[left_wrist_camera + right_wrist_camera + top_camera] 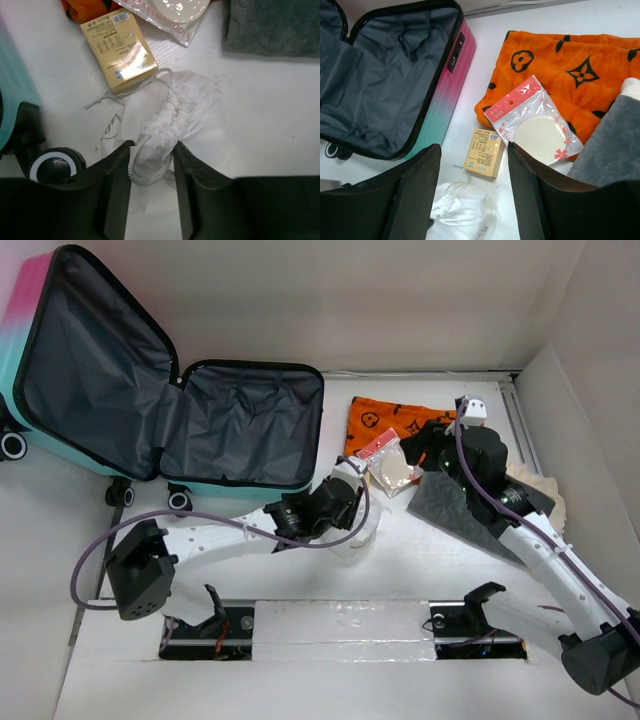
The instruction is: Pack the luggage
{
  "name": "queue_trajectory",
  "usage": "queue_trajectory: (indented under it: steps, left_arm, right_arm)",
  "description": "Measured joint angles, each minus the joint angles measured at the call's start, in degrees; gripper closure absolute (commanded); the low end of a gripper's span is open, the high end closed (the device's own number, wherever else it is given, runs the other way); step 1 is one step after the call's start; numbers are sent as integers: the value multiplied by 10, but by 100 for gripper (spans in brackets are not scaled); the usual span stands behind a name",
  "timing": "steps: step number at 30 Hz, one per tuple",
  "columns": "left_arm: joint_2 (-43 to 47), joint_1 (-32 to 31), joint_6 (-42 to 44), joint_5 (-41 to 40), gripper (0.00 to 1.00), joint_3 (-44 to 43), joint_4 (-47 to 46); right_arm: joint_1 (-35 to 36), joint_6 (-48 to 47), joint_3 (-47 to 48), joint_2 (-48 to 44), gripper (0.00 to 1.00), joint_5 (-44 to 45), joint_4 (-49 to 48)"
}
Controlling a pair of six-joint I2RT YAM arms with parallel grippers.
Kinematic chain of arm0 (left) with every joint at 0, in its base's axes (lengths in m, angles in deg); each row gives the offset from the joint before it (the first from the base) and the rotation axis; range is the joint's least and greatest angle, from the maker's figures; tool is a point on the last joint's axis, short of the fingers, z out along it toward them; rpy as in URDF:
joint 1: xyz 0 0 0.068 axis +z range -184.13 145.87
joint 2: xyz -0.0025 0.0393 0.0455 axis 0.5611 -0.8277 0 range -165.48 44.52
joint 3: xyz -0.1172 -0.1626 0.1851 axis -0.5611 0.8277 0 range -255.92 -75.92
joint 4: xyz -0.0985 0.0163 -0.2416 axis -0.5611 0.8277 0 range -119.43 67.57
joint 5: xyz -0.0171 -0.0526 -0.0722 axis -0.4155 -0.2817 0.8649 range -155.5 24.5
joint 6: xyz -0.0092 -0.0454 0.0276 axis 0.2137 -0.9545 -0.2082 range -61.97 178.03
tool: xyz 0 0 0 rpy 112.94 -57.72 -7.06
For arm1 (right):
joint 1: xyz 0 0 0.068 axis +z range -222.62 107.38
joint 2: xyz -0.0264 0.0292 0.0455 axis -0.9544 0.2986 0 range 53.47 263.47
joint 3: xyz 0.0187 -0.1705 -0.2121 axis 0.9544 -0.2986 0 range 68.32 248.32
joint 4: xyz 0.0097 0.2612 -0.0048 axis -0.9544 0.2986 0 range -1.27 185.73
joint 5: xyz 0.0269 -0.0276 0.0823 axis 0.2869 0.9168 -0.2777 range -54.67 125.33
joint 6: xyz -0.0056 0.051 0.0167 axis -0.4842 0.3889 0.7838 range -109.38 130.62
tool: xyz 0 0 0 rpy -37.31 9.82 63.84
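The luggage lies open at the back left, dark grey lining up and nothing inside it; its pink-to-teal side faces the items. A white drawstring pouch lies on the table near one wheel. My left gripper is shut on the pouch's gathered neck, one finger pressing each side. A yellow box lies just beyond the pouch. My right gripper hangs open above the packaged makeup puff, holding nothing.
An orange cloth with black figures lies at the back centre, with a packaged round makeup puff on its near edge. A grey towel lies under the right arm. White walls close off the back and right.
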Motion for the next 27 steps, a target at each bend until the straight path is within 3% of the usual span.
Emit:
queue_trajectory:
  steps: [2,3,9,15,20,24,25,26,27]
  left_arm:
    - [-21,0,1,-12,95,-6,-1]
    - [-28,0,2,-16,100,-10,0]
    - [-30,0,9,-29,100,-31,-12]
    - [30,21,12,-30,100,-49,-40]
    - [82,109,-3,-73,100,-78,-80]
    - [127,231,-33,-143,100,-68,-120]
    - [137,262,-44,-161,87,-61,-127]
    - [146,299,-58,-177,14,-53,-130]
    - [152,336,-70,-183,0,-47,-132]
  right_arm:
    - [0,-1,-5,0,38,-9,-2]
    - [0,-2,-7,0,38,-13,-3]
    - [0,-2,-15,-5,38,-23,-8]
    - [0,-2,-20,-33,38,-19,-10]
    - [0,-2,-17,-40,38,-16,-14]
    - [0,-2,-14,-22,34,-25,-19]
    - [0,-2,-14,-16,32,-28,-20]
    - [1,-3,-14,-9,28,-31,-24]
    - [2,-3,-14,-1,25,-33,-26]
